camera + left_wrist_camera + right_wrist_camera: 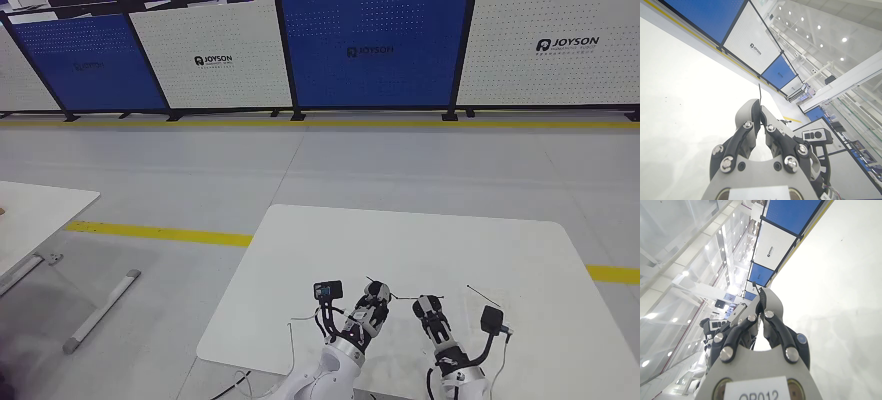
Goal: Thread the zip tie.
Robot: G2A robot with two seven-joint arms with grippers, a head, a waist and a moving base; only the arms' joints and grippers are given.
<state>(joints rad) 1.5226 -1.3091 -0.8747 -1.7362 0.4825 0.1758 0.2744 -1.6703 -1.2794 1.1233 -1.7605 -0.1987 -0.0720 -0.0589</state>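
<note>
The worktop (300, 300) stands in front of the robot, with both arms over its near edge. The left gripper (760, 107) and the right gripper (761, 294) hang side by side, near each other, above the worktop's near middle. Both are clamped on the zip tie (760, 92), whose ends jut past each gripper's tips. A loose strip (485, 296) lies on the worktop just right of the right arm. A second table (40, 215) stands well apart to the left. A row of panels (370, 50) stands behind, across the floor.
</note>
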